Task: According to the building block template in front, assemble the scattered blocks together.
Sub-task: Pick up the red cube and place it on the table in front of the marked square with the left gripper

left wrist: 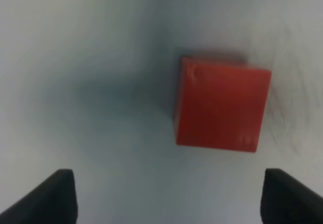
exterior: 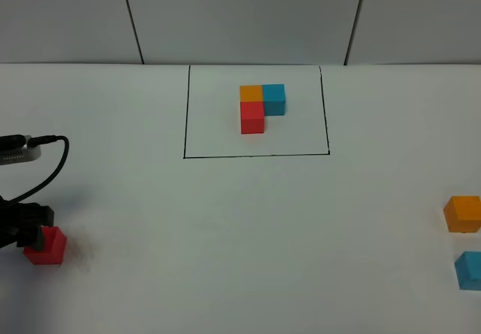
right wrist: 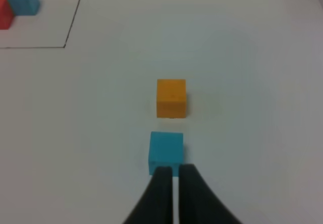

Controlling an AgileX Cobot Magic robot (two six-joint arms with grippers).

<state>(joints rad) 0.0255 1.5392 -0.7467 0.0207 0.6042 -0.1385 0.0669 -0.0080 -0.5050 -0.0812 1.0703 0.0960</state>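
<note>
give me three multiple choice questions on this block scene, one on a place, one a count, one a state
1. Where is the loose red cube in the high view?
A) far left, by the left end effector
B) inside the black rectangle
C) far right

2. How many loose cubes lie outside the rectangle?
A) two
B) three
C) four

3. How is the right end effector?
A) wide open
B) shut, holding nothing
C) shut on a cube

Answers:
1 A: it sits at the left edge beside the open end effector.
2 B: the red one, the orange cube and the teal-blue cube.
3 B: its fingers are pressed together with nothing between them.
</note>
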